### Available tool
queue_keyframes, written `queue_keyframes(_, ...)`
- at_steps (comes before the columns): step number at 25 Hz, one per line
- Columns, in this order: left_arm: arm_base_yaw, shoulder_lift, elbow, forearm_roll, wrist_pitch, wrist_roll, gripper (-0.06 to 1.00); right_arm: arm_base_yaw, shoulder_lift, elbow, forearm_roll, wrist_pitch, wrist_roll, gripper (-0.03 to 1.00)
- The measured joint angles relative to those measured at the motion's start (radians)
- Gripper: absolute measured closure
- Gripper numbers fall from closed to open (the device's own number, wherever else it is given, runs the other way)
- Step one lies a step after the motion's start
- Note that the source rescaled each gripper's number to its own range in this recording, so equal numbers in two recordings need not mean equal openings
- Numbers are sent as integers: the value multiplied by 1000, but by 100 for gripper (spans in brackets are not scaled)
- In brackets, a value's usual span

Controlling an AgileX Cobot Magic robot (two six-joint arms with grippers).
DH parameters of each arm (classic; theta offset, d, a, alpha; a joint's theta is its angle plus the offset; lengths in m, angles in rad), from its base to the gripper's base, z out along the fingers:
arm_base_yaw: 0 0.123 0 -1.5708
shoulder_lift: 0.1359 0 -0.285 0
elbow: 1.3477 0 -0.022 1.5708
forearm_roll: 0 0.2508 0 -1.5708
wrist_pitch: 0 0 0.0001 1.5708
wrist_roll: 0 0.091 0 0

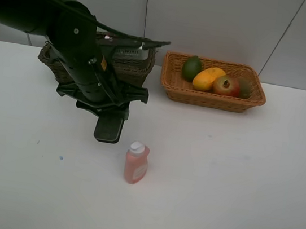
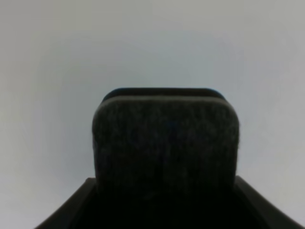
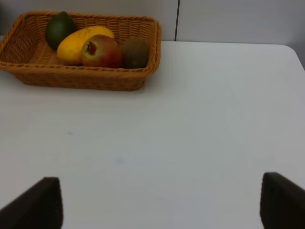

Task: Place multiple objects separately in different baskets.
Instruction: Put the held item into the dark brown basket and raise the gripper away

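Observation:
My left gripper (image 1: 107, 113) is shut on the dark eraser pad (image 1: 109, 129), which hangs low over the white table left of centre. In the left wrist view the pad (image 2: 164, 143) fills the space between the two fingers (image 2: 71, 210). A small pink bottle (image 1: 136, 163) stands upright just right of the pad and nearer the front. The orange-tan basket (image 1: 212, 99) at the back right holds an avocado (image 1: 192, 67), a mango (image 1: 208, 78), a pomegranate (image 1: 226, 86) and a kiwi (image 3: 135, 52). My right gripper (image 3: 161, 202) is open over bare table, well short of that basket (image 3: 81, 78).
The dark green-brown basket (image 1: 133, 71) stands at the back left, largely hidden behind my left arm; something pale grey lies in it. The table's back edge meets the wall just behind both baskets.

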Motion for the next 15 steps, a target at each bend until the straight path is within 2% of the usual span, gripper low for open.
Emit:
queue_keyframes(8,68,-13,0,7,-190,4,37,0,0,0,0,0,0,-3)
queue_keyframes(15,154,-13,-5,8,-391,61,37,0,0,0,0,0,0,-3)
